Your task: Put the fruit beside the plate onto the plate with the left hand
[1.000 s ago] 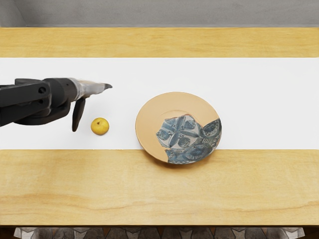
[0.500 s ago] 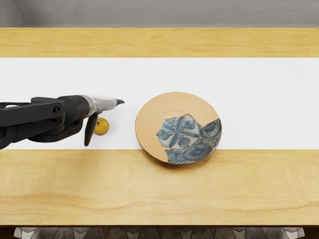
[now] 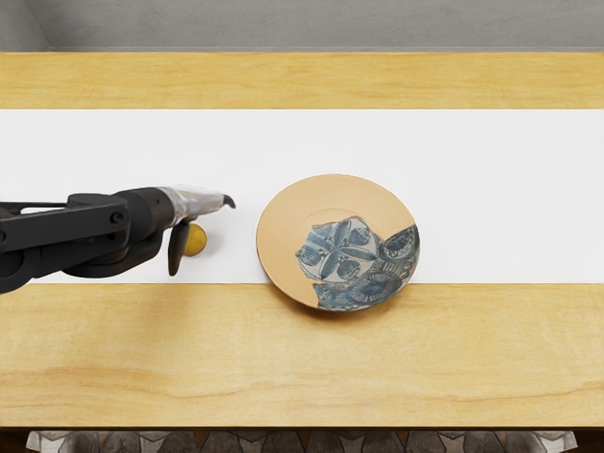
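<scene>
Fruit (image 3: 195, 240) half hidden behind left robot hand (image 3: 186, 211) (grip impossible to tell).

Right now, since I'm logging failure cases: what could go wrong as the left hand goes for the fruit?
1. The fruit is small and round, and the left hand partly covers it with its fingers open. A nudge might roll it away across the white runner.
2. The plate lies just to the fruit's right. A low carry could clip its near edge and shift it.
3. Once released on the plate, a round fruit may roll off.
</scene>
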Action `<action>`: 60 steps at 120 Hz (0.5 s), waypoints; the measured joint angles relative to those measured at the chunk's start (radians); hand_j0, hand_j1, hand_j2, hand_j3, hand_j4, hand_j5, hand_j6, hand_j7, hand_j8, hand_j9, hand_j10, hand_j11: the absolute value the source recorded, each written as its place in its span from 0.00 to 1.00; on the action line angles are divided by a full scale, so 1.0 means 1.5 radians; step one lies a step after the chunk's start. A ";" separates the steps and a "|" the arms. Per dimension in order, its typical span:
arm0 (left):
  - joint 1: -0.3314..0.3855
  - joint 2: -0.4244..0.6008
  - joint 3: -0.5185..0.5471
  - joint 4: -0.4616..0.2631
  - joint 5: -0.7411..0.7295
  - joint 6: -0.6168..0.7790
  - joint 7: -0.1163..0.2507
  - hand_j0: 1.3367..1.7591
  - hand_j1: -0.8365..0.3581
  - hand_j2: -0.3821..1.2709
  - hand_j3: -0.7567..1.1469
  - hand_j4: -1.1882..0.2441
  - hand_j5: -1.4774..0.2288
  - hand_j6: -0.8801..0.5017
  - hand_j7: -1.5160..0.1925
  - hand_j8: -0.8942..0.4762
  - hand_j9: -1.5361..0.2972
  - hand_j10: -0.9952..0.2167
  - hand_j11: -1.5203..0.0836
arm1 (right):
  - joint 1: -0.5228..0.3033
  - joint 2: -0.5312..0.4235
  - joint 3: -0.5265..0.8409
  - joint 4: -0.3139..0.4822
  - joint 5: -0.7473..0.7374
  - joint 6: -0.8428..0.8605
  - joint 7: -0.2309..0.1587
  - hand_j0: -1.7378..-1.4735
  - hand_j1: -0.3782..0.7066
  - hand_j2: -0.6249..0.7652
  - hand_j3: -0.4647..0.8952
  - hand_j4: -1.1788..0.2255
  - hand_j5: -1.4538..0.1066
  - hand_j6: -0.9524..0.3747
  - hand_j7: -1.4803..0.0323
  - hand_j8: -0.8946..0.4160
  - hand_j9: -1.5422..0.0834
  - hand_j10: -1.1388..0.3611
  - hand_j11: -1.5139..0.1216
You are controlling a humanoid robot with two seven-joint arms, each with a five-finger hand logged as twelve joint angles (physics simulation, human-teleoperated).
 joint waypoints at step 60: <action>0.020 0.001 0.000 -0.001 0.034 0.021 0.000 0.76 0.71 0.27 0.40 0.63 0.65 0.43 0.67 0.44 0.64 0.59 0.72 | 0.000 0.000 0.000 0.000 0.000 0.000 0.000 0.30 0.05 0.45 0.34 0.82 0.91 0.70 0.96 0.66 0.93 0.74 0.91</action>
